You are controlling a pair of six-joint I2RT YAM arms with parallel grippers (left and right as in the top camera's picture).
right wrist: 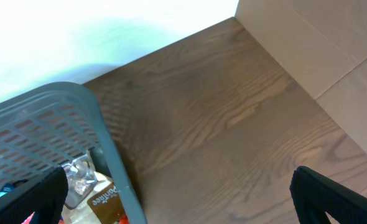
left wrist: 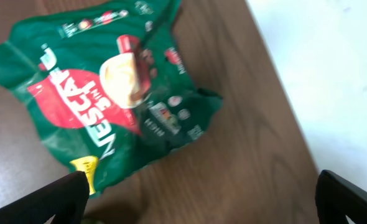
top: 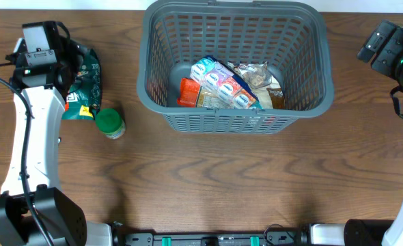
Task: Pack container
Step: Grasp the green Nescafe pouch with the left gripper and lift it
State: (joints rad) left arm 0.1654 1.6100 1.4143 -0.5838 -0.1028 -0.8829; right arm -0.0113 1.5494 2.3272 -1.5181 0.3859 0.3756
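The dark grey basket (top: 162, 68) stands at the back middle of the table and holds several packets (top: 225, 83); its corner also shows in the right wrist view (right wrist: 102, 134). A green Nescafe bag (top: 87, 76) lies flat at the left; it fills the left wrist view (left wrist: 109, 87). My left gripper (left wrist: 199, 202) is open and empty, hovering above the bag's far part. My right gripper (right wrist: 177, 196) is open and empty, above bare table just right of the basket.
A small jar with a green lid (top: 109, 123) stands on the table right of the left arm, below the bag. A cardboard surface (right wrist: 320, 43) lies beyond the table's far right edge.
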